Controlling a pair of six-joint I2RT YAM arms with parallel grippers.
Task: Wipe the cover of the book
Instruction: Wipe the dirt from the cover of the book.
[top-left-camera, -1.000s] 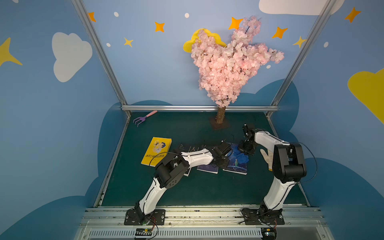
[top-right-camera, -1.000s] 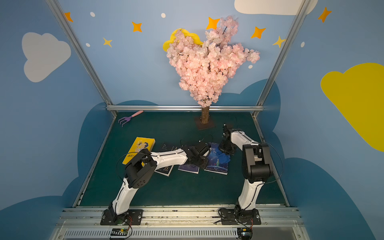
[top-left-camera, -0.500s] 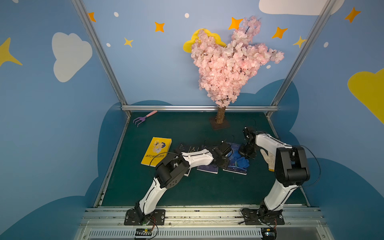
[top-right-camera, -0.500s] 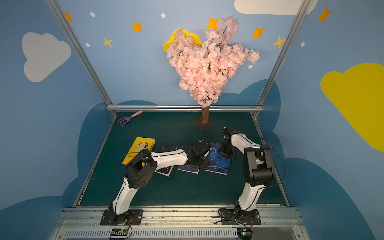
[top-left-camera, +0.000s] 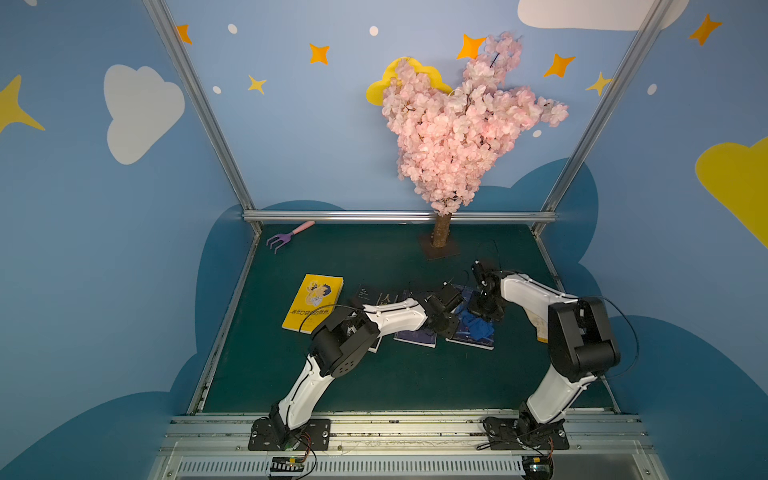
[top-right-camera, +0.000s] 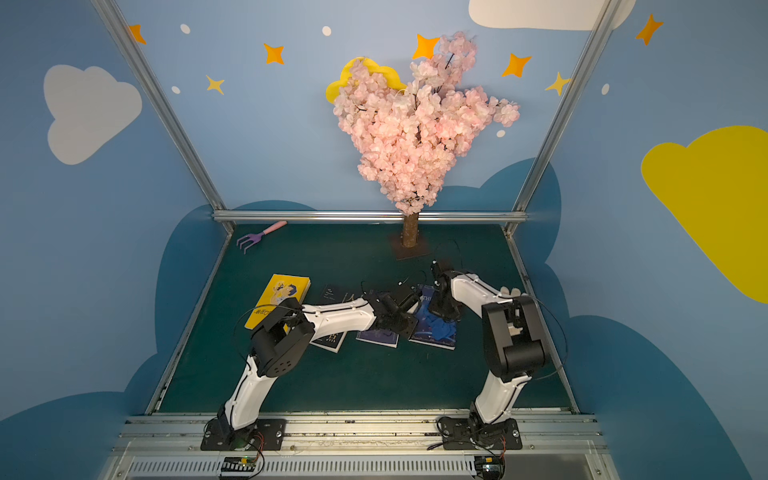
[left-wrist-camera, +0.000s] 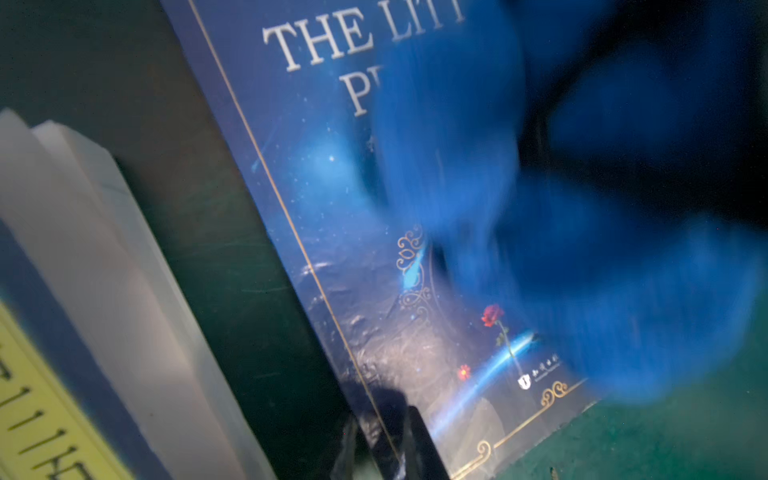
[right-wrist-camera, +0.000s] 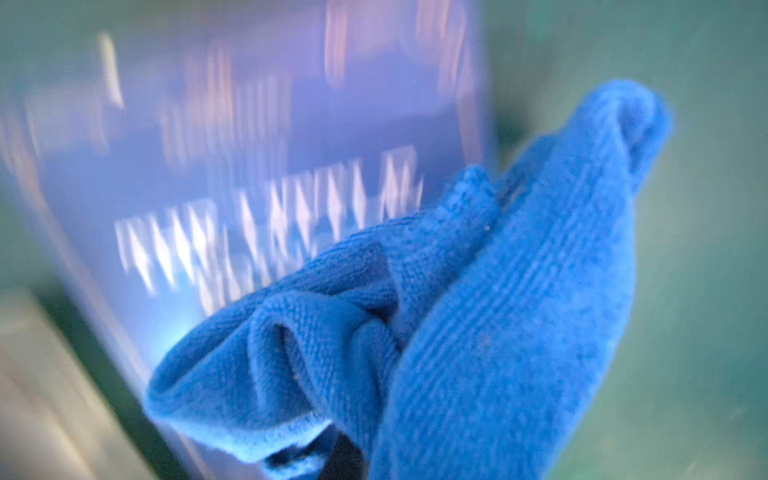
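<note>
The book (top-left-camera: 471, 338) (top-right-camera: 432, 338) is a dark blue paperback lying flat on the green mat, and its starry cover (left-wrist-camera: 332, 187) fills the left wrist view. A crumpled blue cloth (top-left-camera: 478, 326) (top-right-camera: 439, 326) (left-wrist-camera: 582, 249) (right-wrist-camera: 478, 311) rests on the cover. My right gripper (top-left-camera: 482, 316) (top-right-camera: 442, 313) is shut on the cloth, and the fabric hides nearly all of its fingers. My left gripper (top-left-camera: 453, 328) (top-right-camera: 406, 326) (left-wrist-camera: 382, 413) bears down on the book's left edge, its jaws a little apart astride the cover's gold border line.
A second navy book (top-left-camera: 415, 337) lies just left of the wiped one, its white page edge (left-wrist-camera: 104, 249) close to my left fingers. A dark book (top-left-camera: 370, 295) and a yellow book (top-left-camera: 313, 303) lie further left. A purple rake (top-left-camera: 286, 237) and the blossom tree's trunk (top-left-camera: 441, 232) stand at the back.
My right gripper has drawn the cloth a little toward the front over the cover. The left arm has stayed on the book's edge.
</note>
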